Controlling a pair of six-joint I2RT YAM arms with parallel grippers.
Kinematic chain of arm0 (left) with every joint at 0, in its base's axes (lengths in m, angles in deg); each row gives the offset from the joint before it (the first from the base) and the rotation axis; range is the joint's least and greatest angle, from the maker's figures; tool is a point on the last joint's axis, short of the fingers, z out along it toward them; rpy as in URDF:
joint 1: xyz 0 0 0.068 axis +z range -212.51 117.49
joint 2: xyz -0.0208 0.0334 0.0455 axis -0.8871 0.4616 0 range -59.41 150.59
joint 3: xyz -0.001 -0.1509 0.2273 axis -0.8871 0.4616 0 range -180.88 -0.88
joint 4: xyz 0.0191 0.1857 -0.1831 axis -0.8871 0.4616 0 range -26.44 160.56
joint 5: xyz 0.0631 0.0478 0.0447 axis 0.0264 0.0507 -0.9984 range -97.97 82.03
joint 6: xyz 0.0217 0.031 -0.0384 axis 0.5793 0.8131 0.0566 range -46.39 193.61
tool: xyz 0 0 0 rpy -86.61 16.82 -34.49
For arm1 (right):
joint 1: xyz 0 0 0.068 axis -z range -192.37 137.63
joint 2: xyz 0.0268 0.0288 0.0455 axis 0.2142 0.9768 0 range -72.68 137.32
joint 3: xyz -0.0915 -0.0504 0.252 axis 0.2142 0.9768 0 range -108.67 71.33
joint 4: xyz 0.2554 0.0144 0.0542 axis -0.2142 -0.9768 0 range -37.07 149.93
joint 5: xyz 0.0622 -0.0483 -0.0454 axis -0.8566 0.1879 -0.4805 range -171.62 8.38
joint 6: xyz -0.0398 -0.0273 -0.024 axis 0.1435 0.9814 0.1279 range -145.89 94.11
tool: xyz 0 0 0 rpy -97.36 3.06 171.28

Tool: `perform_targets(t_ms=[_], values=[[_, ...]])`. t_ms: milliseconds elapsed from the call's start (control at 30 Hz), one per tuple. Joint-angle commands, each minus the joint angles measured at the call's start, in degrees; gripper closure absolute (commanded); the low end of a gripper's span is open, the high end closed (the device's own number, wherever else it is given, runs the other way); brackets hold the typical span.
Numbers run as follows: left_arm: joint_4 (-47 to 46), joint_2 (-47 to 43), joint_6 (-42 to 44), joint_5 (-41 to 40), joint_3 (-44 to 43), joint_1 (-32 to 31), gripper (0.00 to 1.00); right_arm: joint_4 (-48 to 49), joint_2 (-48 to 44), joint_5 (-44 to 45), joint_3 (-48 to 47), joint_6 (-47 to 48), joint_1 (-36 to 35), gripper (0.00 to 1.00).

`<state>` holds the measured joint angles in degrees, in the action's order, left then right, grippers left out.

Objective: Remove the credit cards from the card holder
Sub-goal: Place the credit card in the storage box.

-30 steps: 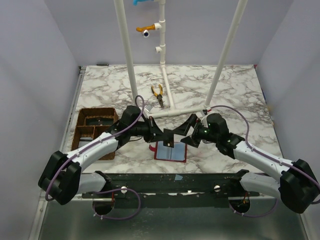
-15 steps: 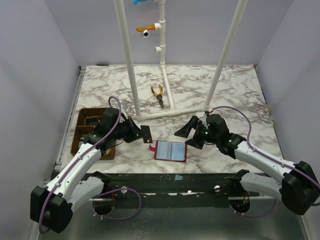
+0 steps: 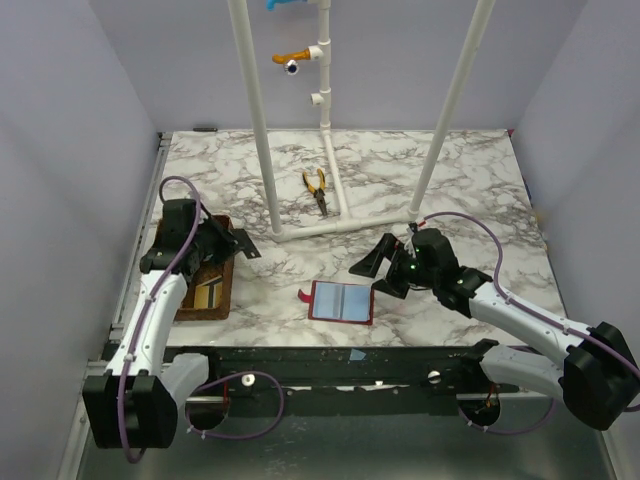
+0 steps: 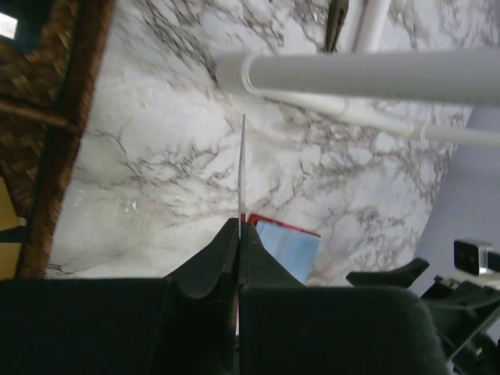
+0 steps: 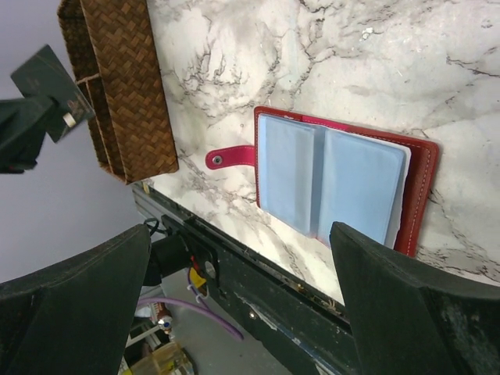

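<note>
The red card holder [image 3: 341, 301] lies open on the marble, its pale blue-grey panels up and its red strap to the left. It also shows in the right wrist view [image 5: 336, 183] and the left wrist view [image 4: 287, 244]. My left gripper [image 3: 230, 243] is shut on a dark card [image 3: 242, 243], held above the right edge of the brown tray; the card shows edge-on [image 4: 241, 172] between the closed fingers [image 4: 238, 228]. My right gripper [image 3: 373, 275] is open and empty just right of the holder, its jaws wide apart [image 5: 241, 228].
A brown woven compartment tray [image 3: 226, 282] stands at the left with a yellow card inside [image 3: 207, 291]; it also shows in the right wrist view [image 5: 125, 86]. Yellow-handled pliers [image 3: 317, 188] and a white PVC pipe frame [image 3: 330, 226] stand behind. The table's front rail [image 3: 340, 358] runs close below the holder.
My left arm has swung left with the dark card, from beside the card holder to above the brown tray. The right gripper and the open holder have stayed in place.
</note>
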<state>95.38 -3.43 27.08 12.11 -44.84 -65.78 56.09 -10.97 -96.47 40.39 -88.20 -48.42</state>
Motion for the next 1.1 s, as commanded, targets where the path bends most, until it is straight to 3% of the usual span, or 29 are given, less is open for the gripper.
perform_targets(t_ms=[0,300,867,1033,1067], values=[[-2.4,3.5,-0.9,-4.2,-4.0,6.2,1.00,-2.7,0.0,-0.2,-1.5,1.9,-0.3,0.00],[-6.8,10.5,-6.1,-11.0,-6.9,14.8,1.00,-4.3,1.4,-0.9,-3.5,3.6,-0.3,0.00],[-13.3,20.5,-9.6,-14.1,-8.4,20.4,0.99,-5.2,-0.7,0.0,-2.8,3.6,-0.3,0.00],[-14.2,20.0,-8.6,-13.6,-8.3,20.7,0.72,-5.3,-0.9,0.4,-2.7,3.5,-0.3,0.00],[-14.0,19.7,-8.4,-13.6,-8.5,20.8,0.62,-5.3,-0.8,0.4,-2.8,3.5,-0.3,0.00]])
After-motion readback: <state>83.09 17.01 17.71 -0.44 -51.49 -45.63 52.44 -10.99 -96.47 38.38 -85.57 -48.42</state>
